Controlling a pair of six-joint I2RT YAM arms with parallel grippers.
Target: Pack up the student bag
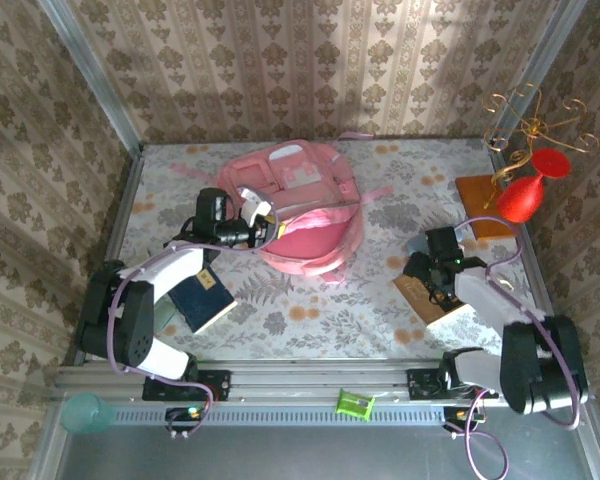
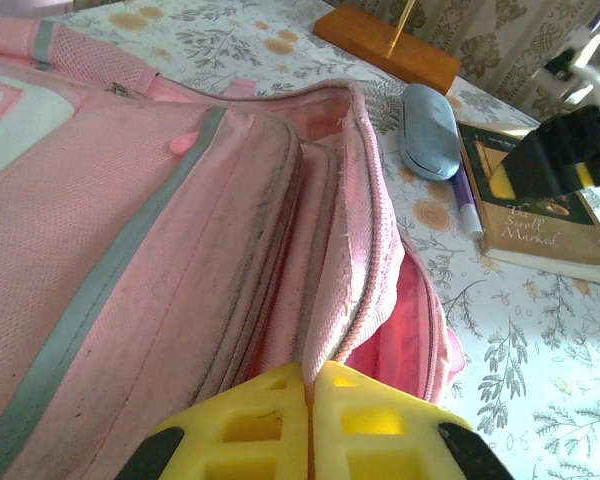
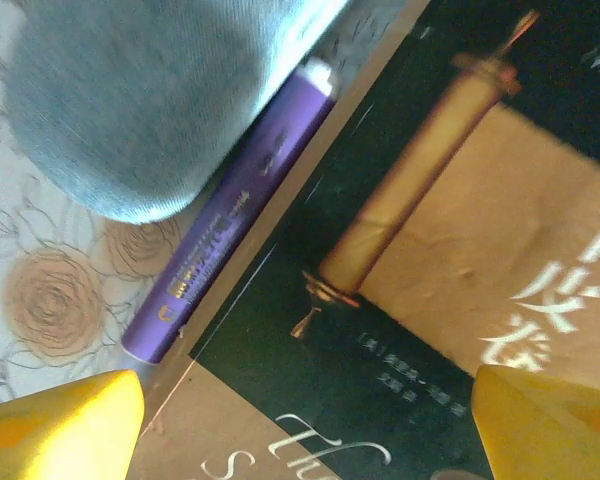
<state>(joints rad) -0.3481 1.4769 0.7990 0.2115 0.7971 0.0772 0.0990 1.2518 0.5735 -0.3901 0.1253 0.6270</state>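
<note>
Walls (image 1: 280,60) on three sides: beige-brown damask wallpaper, aluminium posts (image 1: 90,75) in the back corners. Table (image 1: 320,320) has a pale floral cloth, with an aluminium rail (image 1: 300,375) along the near edge. Lighting even, brighter patch mid back wall.

Legend: my floral-cloth table (image 1: 320,310) is carrying the student bag (image 1: 305,215) at centre, a dark blue book (image 1: 202,300) at near left, and (to my right) a scroll-cover book (image 2: 545,215), purple pen (image 2: 464,203), grey case (image 2: 428,130) and wooden stand base (image 2: 385,45).

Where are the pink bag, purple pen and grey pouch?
Large pink fabric backpack (image 2: 130,250): left wrist view, on its front panel.
Slim purple plastic pen (image 3: 232,212): right wrist view, mid barrel.
Oval blue-grey fabric pouch (image 2: 427,130): left wrist view, its top.
</note>
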